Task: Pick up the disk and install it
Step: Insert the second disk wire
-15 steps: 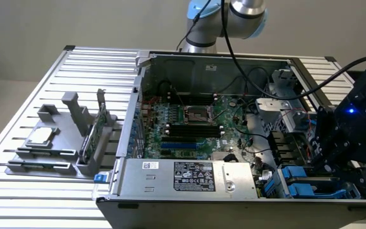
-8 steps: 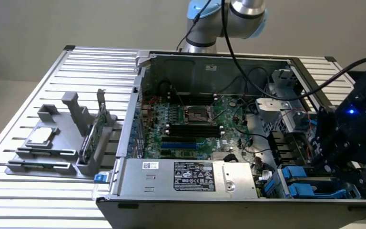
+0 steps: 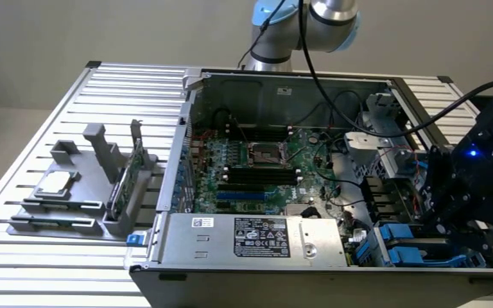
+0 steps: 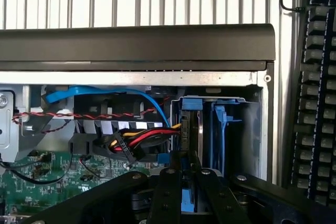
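Step in hand: we are judging that the disk (image 4: 190, 145) is being seated into the drive bay (image 4: 231, 129) at the case's (image 3: 315, 273) front corner, on the exterior view's right.
Disk: it is standing on edge in the bay, its blue carrier showing between the jaws and running on into the bay mouth.
Jaws: we are seeing the gripper (image 4: 186, 182) clamped on the disk, the black fingers (image 4: 167, 192) pressing close on either side of the blue carrier.
Doing it well: we are reckoning the carrier needs to be kept square to the bay's walls, so that it is sliding along the blue guides and not catching on one side.
Cables: the red, yellow and black cables (image 4: 142, 140) are lying just beside the disk, and the blue cable (image 4: 152, 103) is curving down near the bay; we are judging these could snag or get pinched.
Depth: we cannot tell whether the disk is fully home.
Arm pose: the arm (image 3: 307, 25) is rising behind the case, and the gripper (image 3: 469, 221) is hanging low over the case's front corner, pointing down into the bay.
Desk: the slatted desk (image 3: 126, 90) is carrying the case, with a grey parts rack (image 3: 92, 192) well apart from the bay.
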Robot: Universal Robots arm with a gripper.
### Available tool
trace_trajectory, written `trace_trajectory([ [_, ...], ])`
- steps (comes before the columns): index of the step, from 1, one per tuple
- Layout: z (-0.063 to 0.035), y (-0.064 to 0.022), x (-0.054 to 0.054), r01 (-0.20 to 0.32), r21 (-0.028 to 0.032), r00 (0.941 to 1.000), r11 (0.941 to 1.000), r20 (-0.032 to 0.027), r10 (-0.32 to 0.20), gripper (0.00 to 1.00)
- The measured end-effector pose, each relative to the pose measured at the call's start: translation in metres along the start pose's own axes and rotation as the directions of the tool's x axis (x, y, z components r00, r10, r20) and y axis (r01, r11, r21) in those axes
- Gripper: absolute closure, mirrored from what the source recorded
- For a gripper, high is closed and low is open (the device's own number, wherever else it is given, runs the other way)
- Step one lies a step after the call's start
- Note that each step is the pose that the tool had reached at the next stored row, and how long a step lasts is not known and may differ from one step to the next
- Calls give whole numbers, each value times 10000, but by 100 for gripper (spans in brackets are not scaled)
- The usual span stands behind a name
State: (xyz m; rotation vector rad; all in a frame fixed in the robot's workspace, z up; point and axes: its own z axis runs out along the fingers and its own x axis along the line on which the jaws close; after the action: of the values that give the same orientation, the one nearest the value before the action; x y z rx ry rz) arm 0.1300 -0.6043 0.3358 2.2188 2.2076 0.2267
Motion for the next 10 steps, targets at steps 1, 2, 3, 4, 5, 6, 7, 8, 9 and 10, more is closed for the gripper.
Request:
trace_trajectory([
  [1, 2, 0, -1, -9, -1, 10000, 10000, -10, 9, 83],
  [2, 4, 0, -2, -17, -1, 10000, 10000, -17, 17, 83],
  [3, 6, 0, -3, -23, -2, 10000, 10000, -23, 23, 83],
  [4, 9, -1, -4, -30, -2, 10000, 10000, -32, 30, 83],
  [5, 12, -1, -6, -35, -3, 10000, 10000, -40, 35, 83],
  [6, 15, -1, -7, -39, -3, 10000, 10000, -45, 39, 83],
  [7, 17, -2, -8, -44, -4, 10000, 10000, -51, 44, 83],
  [8, 17, -1, -9, -46, -4, 10000, 10000, -54, 46, 83],
  [9, 16, -1, -11, -47, -7, 10000, 10000, -53, 47, 82],
  [10, 11, -1, -12, -49, -5, 10000, 10000, -64, 49, 82],
])
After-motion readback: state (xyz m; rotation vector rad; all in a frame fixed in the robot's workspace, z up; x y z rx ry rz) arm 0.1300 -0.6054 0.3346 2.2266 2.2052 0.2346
